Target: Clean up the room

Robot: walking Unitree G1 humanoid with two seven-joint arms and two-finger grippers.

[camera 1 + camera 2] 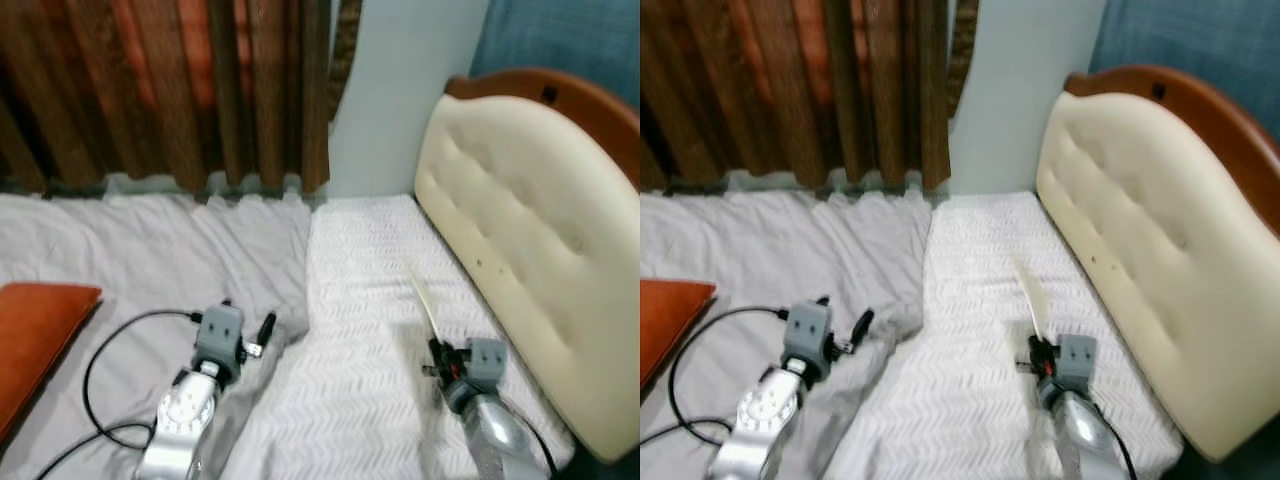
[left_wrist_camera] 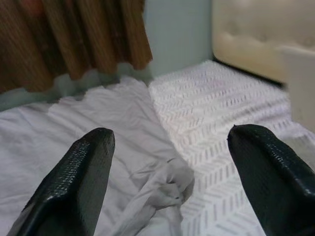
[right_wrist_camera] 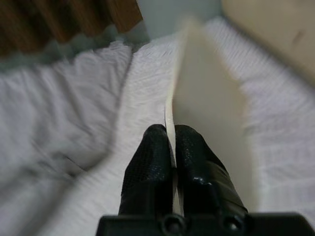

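Nearest the camera, two silver arms reach forward over a bed (image 1: 360, 300); the left gripper (image 2: 172, 187) hovers well above a rumpled grey sheet (image 1: 150, 250), its two black fingers (image 2: 74, 182) spread wide apart with nothing between them; a bunched fold of the sheet lies just beyond them, where the grey cloth meets a white cover (image 1: 370, 380) woven in a zigzag pattern. A black cable (image 1: 100, 370) loops across the sheet beside the left arm.

The right gripper (image 3: 173, 147) is over the white cover, near the headboard (image 1: 520, 230); its fingers are pressed together on the lower edge of a thin cream card (image 3: 206, 98), which stands up edge-on and slants away from the gripper, clear of the bed; in the head views it shows as a pale narrow blade (image 1: 425, 300) rising from the gripper.

The headboard is cream, padded and tufted, framed in brown wood, along the right side of the bed. An orange cushion (image 1: 35, 330) lies at the left edge on the grey sheet. Brown curtains (image 1: 170, 90) hang behind the bed; beside them is a pale wall (image 1: 400, 90); a blue cloth (image 1: 570, 40) shows above the headboard.
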